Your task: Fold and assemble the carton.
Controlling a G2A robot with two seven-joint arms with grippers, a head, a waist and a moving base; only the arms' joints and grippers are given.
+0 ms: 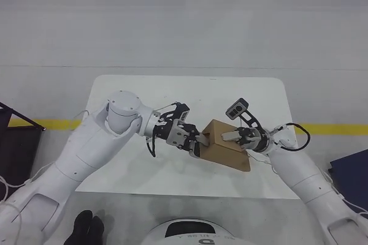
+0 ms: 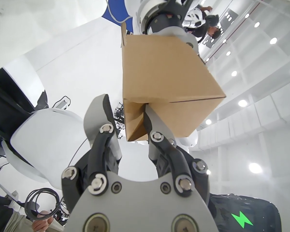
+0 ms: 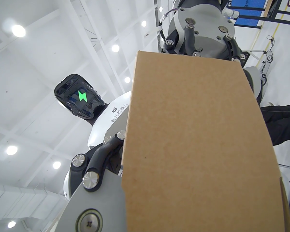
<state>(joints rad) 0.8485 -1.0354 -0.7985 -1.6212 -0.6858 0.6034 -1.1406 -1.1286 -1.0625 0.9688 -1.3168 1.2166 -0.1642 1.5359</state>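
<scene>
A brown carton [image 1: 224, 147] hangs tilted over the white table [image 1: 135, 98], between my two grippers. In the left wrist view the carton [image 2: 164, 73] is a closed box shape with a flap seam at its near corner. My left gripper [image 2: 125, 102] is open: one of its fingers [image 2: 154, 119] is tucked into that seam and the other stands apart outside the flap. From above, the left gripper [image 1: 196, 146] meets the carton's left end. My right gripper [image 1: 238, 138] holds the opposite end. A carton panel [image 3: 195, 134] runs through it and hides its fingers.
The table stretches bare to the left and front of the carton, with its front edge close below the grippers. A dark frame [image 1: 0, 122] stands off the table's left side and a blue object [image 1: 356, 171] off its right. A yellow floor line [image 1: 343, 129] runs beneath the table.
</scene>
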